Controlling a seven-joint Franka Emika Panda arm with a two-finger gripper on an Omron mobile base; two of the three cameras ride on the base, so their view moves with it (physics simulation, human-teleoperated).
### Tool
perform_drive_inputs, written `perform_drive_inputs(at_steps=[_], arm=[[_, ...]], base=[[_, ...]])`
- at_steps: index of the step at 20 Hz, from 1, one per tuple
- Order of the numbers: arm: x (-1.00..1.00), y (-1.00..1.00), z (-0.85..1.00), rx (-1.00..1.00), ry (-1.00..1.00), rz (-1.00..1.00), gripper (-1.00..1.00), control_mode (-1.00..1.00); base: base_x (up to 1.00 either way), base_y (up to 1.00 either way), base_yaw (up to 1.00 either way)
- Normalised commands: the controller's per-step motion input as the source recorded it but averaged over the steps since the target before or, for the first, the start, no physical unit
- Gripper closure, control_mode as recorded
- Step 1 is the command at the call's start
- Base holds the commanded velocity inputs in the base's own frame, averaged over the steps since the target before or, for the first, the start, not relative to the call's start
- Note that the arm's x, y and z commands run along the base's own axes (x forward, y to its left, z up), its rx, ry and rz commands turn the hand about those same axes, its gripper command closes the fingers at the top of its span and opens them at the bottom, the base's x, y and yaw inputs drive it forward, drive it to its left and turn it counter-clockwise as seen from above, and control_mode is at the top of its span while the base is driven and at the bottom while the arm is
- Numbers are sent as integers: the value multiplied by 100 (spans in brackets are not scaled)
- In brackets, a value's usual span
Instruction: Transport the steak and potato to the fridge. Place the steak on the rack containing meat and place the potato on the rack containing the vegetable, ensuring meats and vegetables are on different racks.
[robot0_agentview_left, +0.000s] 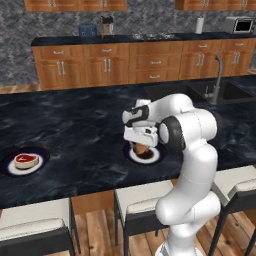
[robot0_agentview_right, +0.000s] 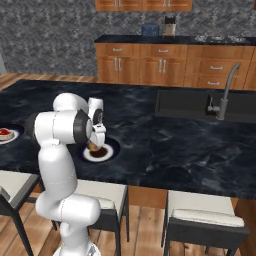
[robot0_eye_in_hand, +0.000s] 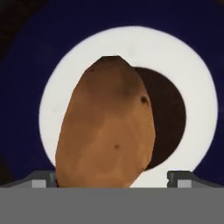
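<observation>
The potato (robot0_eye_in_hand: 107, 127), a brown oval lump, lies on a white plate (robot0_eye_in_hand: 199, 109) with a dark rim on the black island counter. My gripper (robot0_eye_in_hand: 111, 179) hangs just above it, open, with a fingertip low on each side of the potato, the left one up against it and only the right one clear. The base views show the gripper (robot0_agentview_left: 140, 141) (robot0_agentview_right: 96, 140) right over the potato (robot0_agentview_left: 140, 149) (robot0_agentview_right: 93, 146) on its plate (robot0_agentview_left: 153, 157) (robot0_agentview_right: 106, 154). The steak (robot0_agentview_left: 26, 160) (robot0_agentview_right: 5, 133), red with a pale rim, rests on a second plate (robot0_agentview_left: 25, 169) far to the left. The fridge and its racks are out of view.
A sink with a tall faucet (robot0_agentview_left: 217, 80) (robot0_agentview_right: 226, 92) is set into the counter to the right. White-seated stools (robot0_agentview_left: 142, 197) (robot0_agentview_right: 202, 212) line the near edge. Wooden cabinets (robot0_agentview_left: 107, 65) run along the far wall.
</observation>
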Motion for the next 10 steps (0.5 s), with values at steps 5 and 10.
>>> perform_drive_inputs(at_steps=[5, 10], arm=[[8, -27, -33, 0, 0, 0, -100, -100], [0, -38, -21, 0, 0, 0, -100, -100]], base=[[0, 0, 0], [0, 0, 0]])
